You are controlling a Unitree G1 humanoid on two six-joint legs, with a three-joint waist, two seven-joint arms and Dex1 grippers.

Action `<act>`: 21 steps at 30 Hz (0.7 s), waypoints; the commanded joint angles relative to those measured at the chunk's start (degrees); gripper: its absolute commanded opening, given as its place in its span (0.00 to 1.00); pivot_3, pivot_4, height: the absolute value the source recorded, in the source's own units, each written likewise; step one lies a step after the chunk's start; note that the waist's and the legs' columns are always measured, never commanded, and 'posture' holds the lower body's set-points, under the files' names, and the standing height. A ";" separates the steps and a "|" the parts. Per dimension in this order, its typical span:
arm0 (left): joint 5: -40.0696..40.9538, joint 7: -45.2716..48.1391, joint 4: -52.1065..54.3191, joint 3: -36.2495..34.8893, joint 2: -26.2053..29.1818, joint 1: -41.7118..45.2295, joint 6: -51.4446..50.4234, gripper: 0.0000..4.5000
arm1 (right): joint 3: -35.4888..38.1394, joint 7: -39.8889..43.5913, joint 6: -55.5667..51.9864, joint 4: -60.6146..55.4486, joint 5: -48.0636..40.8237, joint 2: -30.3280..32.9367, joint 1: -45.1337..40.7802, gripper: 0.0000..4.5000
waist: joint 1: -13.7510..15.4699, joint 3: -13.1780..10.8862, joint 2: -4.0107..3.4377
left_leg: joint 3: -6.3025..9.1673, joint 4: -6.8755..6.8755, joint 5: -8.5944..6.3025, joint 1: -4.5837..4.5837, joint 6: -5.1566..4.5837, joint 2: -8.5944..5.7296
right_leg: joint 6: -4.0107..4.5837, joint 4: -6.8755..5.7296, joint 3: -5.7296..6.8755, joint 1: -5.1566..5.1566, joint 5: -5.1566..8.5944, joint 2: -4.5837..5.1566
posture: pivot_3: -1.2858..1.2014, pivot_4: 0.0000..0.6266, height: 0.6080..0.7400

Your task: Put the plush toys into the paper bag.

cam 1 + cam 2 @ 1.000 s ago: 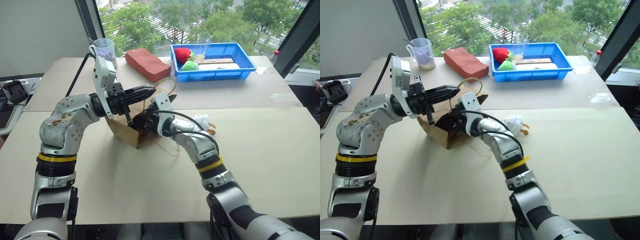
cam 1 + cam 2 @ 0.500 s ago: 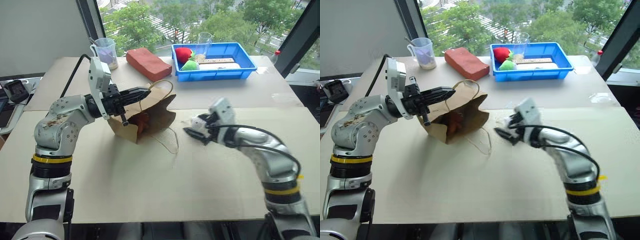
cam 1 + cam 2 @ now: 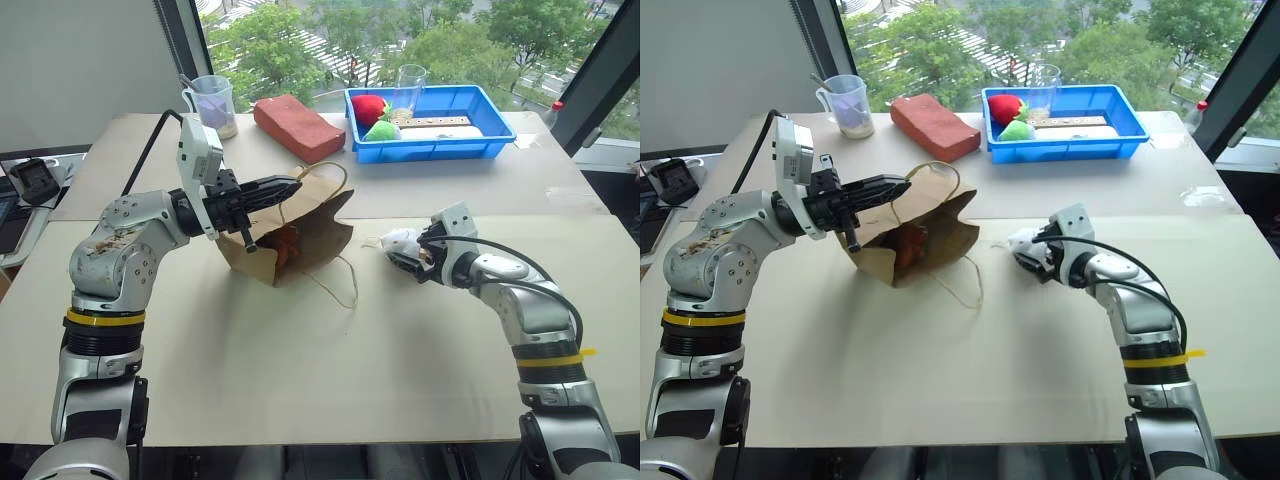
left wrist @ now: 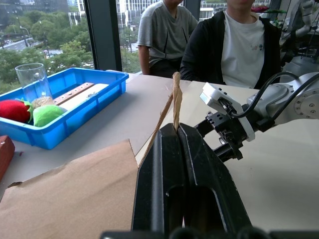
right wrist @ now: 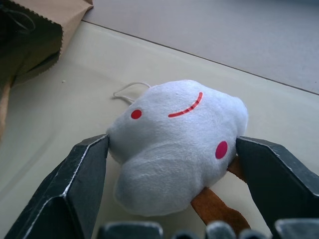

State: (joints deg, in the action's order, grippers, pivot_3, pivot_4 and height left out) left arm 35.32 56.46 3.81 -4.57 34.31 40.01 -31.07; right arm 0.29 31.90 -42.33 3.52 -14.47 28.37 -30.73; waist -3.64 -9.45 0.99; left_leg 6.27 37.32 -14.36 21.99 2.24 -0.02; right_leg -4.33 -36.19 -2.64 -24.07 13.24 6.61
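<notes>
The brown paper bag (image 3: 312, 232) lies on its side at mid-table, its mouth held up. My left gripper (image 3: 291, 185) is shut on the bag's handle. Inside the mouth a reddish-brown plush toy (image 3: 284, 246) shows. To the right of the bag, the white plush toy (image 3: 398, 241) lies on the table with its orange-brown feet toward my wrist. My right gripper (image 3: 408, 252) reaches it from the right. In the right wrist view its fingers (image 5: 87, 169) touch both sides of the white toy (image 5: 174, 144).
A blue tray (image 3: 497, 128) at the back holds a red strawberry-like toy (image 3: 367, 107) and a green one (image 3: 380, 130). A red brick-shaped block (image 3: 296, 127), a measuring cup (image 3: 210, 102) and a glass (image 3: 407, 84) stand nearby. Two people (image 4: 239, 45) sit beyond the table.
My right arm came out of the bag's mouth and swung right to the white plush toy, and its jaws are open around it. The left gripper kept hold of the bag.
</notes>
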 commanded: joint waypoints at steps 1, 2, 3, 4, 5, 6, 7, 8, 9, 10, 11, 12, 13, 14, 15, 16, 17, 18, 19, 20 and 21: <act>-0.02 -0.25 1.83 -1.21 1.03 0.57 0.42 0.00 | 0.41 1.00 2.69 -0.28 0.14 0.27 -0.36 0.62 | -0.09 0.00 0.00 | 0.00 0.00 0.00 0.00 0.00 0.00 | 0.00 0.00 0.00 0.00 0.00 0.00 | 0.52 0.24 1.00; -0.04 -0.28 1.84 -1.23 1.09 0.53 0.39 0.00 | 0.41 1.26 3.00 -0.36 0.12 0.35 -0.21 0.55 | -0.13 0.00 0.00 | 0.00 0.00 0.00 -0.01 0.00 0.01 | 0.00 0.01 0.00 -0.01 0.00 0.00 | 0.52 0.24 1.00; -0.03 -0.32 1.91 -1.26 1.17 0.45 0.37 0.00 | 0.52 1.45 3.14 -0.72 0.01 0.38 0.02 0.45 | -0.17 0.00 0.00 | 0.00 0.00 0.00 -0.02 0.00 0.01 | 0.00 0.01 0.00 -0.01 0.00 0.00 | 0.52 0.24 1.00; -0.01 -0.33 1.96 -1.28 1.23 0.39 0.35 0.00 | 0.62 1.63 3.17 -1.18 -0.15 0.42 0.19 0.37 | -0.17 0.00 0.00 | 0.00 0.00 0.00 -0.03 0.00 0.01 | 0.00 0.01 0.00 -0.01 0.00 0.00 | 0.52 0.24 1.00; 0.02 -0.35 1.99 -1.31 1.28 0.37 0.32 0.00 | 0.67 1.85 3.24 -1.86 -0.24 0.59 0.34 0.32 | -0.17 0.00 0.00 | 0.00 0.01 0.00 -0.03 0.00 0.01 | 0.00 0.02 0.00 -0.01 0.00 0.00 | 0.52 0.24 1.00; 0.04 -0.36 2.00 -1.33 1.34 0.38 0.30 0.00 | 0.72 2.15 3.26 -2.56 -0.34 0.81 0.45 0.24 | -0.16 0.00 0.00 | 0.00 0.01 0.00 -0.03 0.00 0.01 | 0.00 0.02 0.00 -0.01 0.00 0.00 | 0.52 0.24 1.00; 0.06 -0.37 2.05 -1.37 1.41 0.36 0.27 0.00 | 0.77 2.86 3.07 -3.88 -0.73 1.23 0.60 0.16 | -0.15 0.00 0.00 | 0.00 0.02 0.00 -0.03 0.00 0.01 | 0.00 0.01 0.00 -0.01 0.00 0.00 | 0.52 0.24 1.00; 0.09 -0.38 2.08 -1.40 1.47 0.36 0.25 0.00 | 0.88 3.70 2.51 -5.34 -1.36 1.66 0.73 0.08 | -0.15 0.00 0.00 | 0.00 0.03 0.00 -0.03 0.00 0.00 | 0.00 0.00 0.00 -0.01 0.00 0.00 | 0.52 0.24 1.00; 0.11 -0.40 2.10 -1.41 1.53 0.36 0.23 0.00 | 1.03 5.42 1.14 -7.78 -2.99 2.30 0.82 0.02 | -0.16 0.00 0.00 | 0.00 0.03 0.00 -0.02 0.00 0.01 | 0.00 -0.01 0.00 -0.01 0.00 0.00 | 0.52 0.24 1.00; 0.16 -0.39 2.12 -1.43 1.60 0.34 0.23 0.00 | 1.11 7.15 -0.50 -10.32 -4.83 2.87 0.86 0.00 | -0.14 0.00 0.00 | 0.00 0.03 0.00 -0.01 0.00 0.00 | 0.00 -0.01 0.00 -0.02 0.00 0.00 | 0.52 0.24 1.00; 0.21 -0.40 2.16 -1.39 1.62 0.35 0.20 0.00 | 1.07 8.90 -2.59 -13.38 -6.87 3.58 0.90 0.00 | -0.16 0.00 0.00 | 0.00 0.03 0.00 0.00 0.00 0.00 | 0.00 -0.02 0.00 -0.03 0.00 0.00 | 0.52 0.24 1.00; 0.27 -0.36 2.21 -1.31 1.62 0.35 0.19 0.00 | 0.64 10.14 -4.38 -16.07 -8.30 4.41 0.92 0.00 | -0.18 0.00 0.00 | 0.01 0.02 0.00 0.00 0.00 0.01 | 0.00 -0.02 0.00 -0.02 0.00 -0.01 | 0.52 0.24 1.00; 0.35 -0.31 2.20 -1.25 1.60 0.40 0.16 0.00 | 0.15 10.95 -6.01 -18.22 -9.46 5.01 0.91 0.00 | -0.18 0.00 0.00 | 0.01 0.02 0.00 0.00 -0.01 0.01 | 0.00 -0.02 0.01 -0.02 0.00 -0.01 | 0.52 0.24 1.00; 0.41 -0.31 2.19 -1.16 1.50 0.50 0.12 0.00 | -0.62 11.52 -7.45 -20.28 -10.42 5.41 0.89 0.00 | -0.18 0.00 0.00 | 0.01 0.02 0.00 0.00 -0.01 0.01 | 0.00 -0.03 0.01 -0.02 0.00 -0.01 | 0.52 0.24 1.00; 0.40 -0.32 2.11 -1.03 1.35 0.66 0.14 0.00 | -1.43 11.30 -8.68 -21.93 -11.16 5.07 0.66 0.00 | -0.16 0.00 0.00 | 0.02 0.03 -0.01 0.00 -0.01 0.01 | 0.00 -0.02 0.02 -0.01 0.00 -0.01 | 0.52 0.24 1.00; 0.36 -0.28 1.86 -0.90 1.19 0.90 0.22 0.00 | -2.11 10.74 -9.67 -22.95 -11.72 4.29 0.20 0.00 | -0.15 0.00 0.00 | 0.02 0.03 -0.01 -0.02 -0.01 0.01 | 0.00 0.00 0.03 0.01 0.00 -0.01 | 0.52 0.24 1.00; 0.32 -0.26 1.68 -0.78 1.03 1.09 0.28 0.00 | -2.72 9.88 -10.44 -23.43 -12.02 3.20 -0.36 0.00 | -0.19 0.00 0.00 | 0.02 0.05 -0.01 -0.02 -0.01 0.01 | 0.00 0.00 0.02 0.01 0.00 -0.01 | 0.52 0.24 1.00; 0.26 -0.18 1.47 -0.63 0.87 1.28 0.38 0.00 | -3.44 8.91 -10.97 -23.49 -12.09 1.81 -1.10 0.00 | -0.22 0.00 0.00 | 0.02 0.09 -0.01 -0.02 -0.01 0.01 | 0.00 0.01 0.02 0.00 0.00 -0.01 | 0.52 0.24 1.00; 0.29 -0.09 1.41 -0.48 0.71 1.38 0.39 0.00 | -4.19 8.09 -11.17 -23.32 -12.00 0.54 -1.75 0.00 | -0.24 0.00 0.00 | 0.02 0.12 -0.01 -0.02 -0.01 0.01 | 0.00 0.01 0.02 0.00 0.00 -0.01 | 0.52 0.24 1.00; 0.35 0.01 1.41 -0.31 0.49 1.43 0.34 0.00 | -5.04 7.04 -11.01 -22.61 -11.55 -1.03 -2.59 0.00 | -0.24 0.00 0.00 | 0.02 0.15 -0.01 -0.03 -0.01 0.01 | 0.00 0.02 0.02 -0.01 0.00 -0.01 | 0.52 0.24 1.00; 0.37 0.12 1.45 -0.11 0.27 1.50 0.31 0.00 | -5.74 5.77 -10.59 -21.42 -10.90 -2.78 -3.54 0.00 | -0.22 0.00 0.00 | 0.02 0.18 -0.01 -0.03 -0.01 0.01 | 0.00 0.00 0.02 -0.02 0.00 -0.01 | 0.52 0.24 1.00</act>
State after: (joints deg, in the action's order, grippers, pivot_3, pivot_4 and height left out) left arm 35.35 56.39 4.05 -4.26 34.41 40.12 -31.18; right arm -5.21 39.43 -53.16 -17.43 -25.51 26.79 -32.08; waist -3.86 -9.45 0.99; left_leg 6.29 37.53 -14.37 21.98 2.22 -0.02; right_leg -4.33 -36.21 -2.62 -24.10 13.24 6.60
